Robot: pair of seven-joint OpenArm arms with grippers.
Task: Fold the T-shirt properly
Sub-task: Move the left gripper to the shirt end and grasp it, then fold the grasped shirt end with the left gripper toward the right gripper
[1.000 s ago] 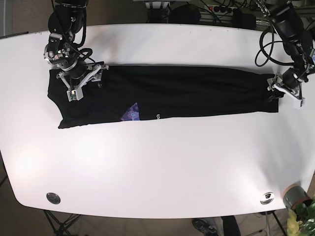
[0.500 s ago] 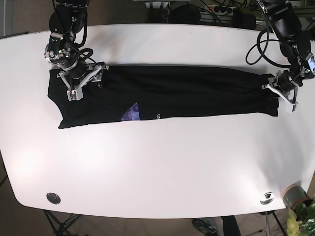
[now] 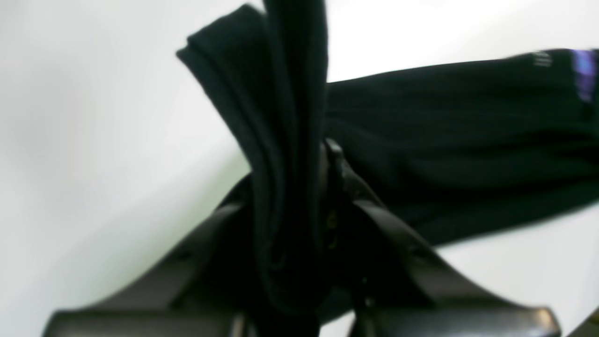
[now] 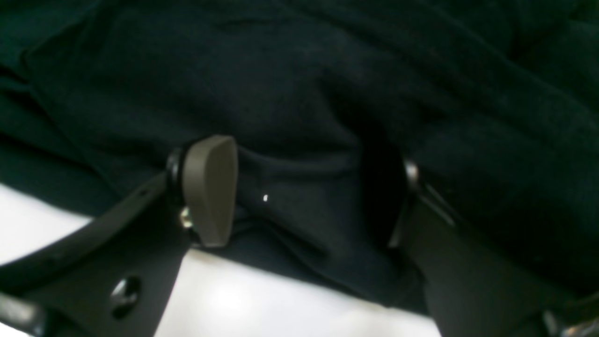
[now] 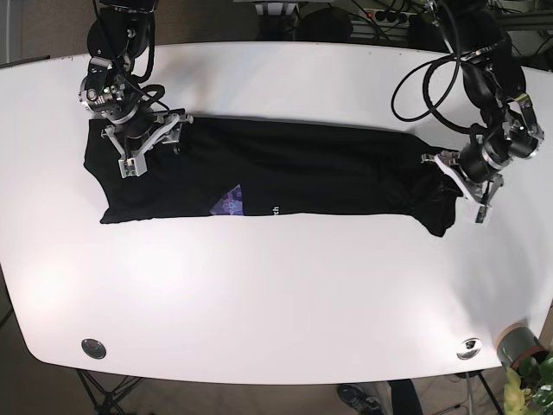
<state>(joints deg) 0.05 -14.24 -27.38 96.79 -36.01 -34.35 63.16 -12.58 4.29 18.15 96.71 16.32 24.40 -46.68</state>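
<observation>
The black T-shirt [image 5: 302, 169] lies as a long band along the table's [image 5: 276, 294] far half. The left gripper [image 5: 460, 179] is clamped on its bunched end, probably to carry it across for a fold. The right gripper [image 5: 143, 141] rests spread wide over the other end, gripping nothing, likely pinning it.

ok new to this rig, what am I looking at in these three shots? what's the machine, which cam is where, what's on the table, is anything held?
It is a two-armed robot folding a black T-shirt on a white table. The base view looks down from above. The other two views come from cameras mounted on the wrists, looking past each gripper's fingers. The left gripper, on the base view's right, is shut on a bunched end of the shirt; its wrist view shows the cloth pinched between the jaws. The right gripper, on the base view's left, sits at the shirt's other end with jaws open, astride the cloth, holding nothing. A small purple print shows near the shirt's lower edge.
</observation>
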